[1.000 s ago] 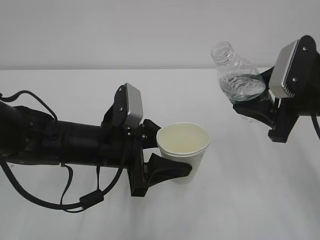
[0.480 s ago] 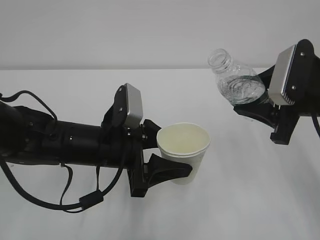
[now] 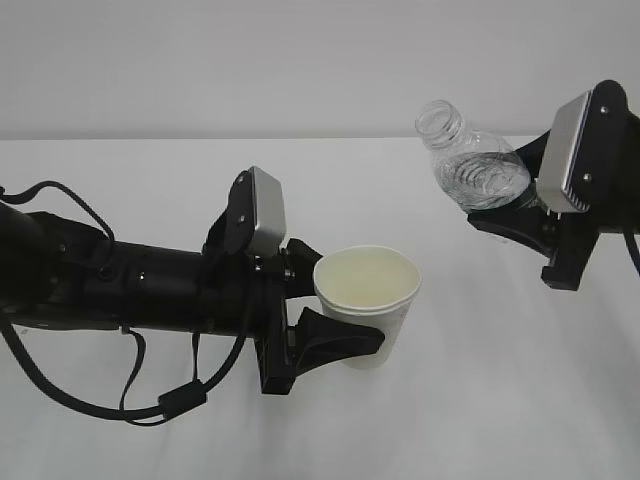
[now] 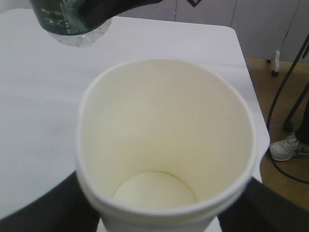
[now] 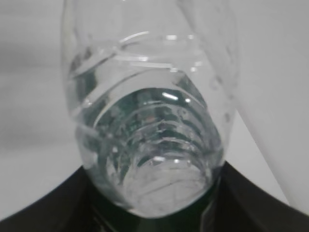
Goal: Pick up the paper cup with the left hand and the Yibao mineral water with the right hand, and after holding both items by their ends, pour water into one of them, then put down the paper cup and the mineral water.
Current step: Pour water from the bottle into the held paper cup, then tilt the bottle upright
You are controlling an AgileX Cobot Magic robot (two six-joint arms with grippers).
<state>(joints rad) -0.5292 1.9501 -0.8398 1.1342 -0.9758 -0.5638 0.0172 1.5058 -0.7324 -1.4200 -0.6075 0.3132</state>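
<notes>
Left hand grasping upright, empty paper cup; right hand gripping Yibao mineral water, tilted cupward, above the table.

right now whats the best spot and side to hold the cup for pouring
Keep it as it is: the left gripper clamps the cup around its side wall below the rim, coming in from the left. The cup stands upright with its mouth open and clear, so a side hold leaves the top free for the bottle, which is tilted toward it from the upper right.

Exterior slants down; wrist views sit close over cup, bottle.
</notes>
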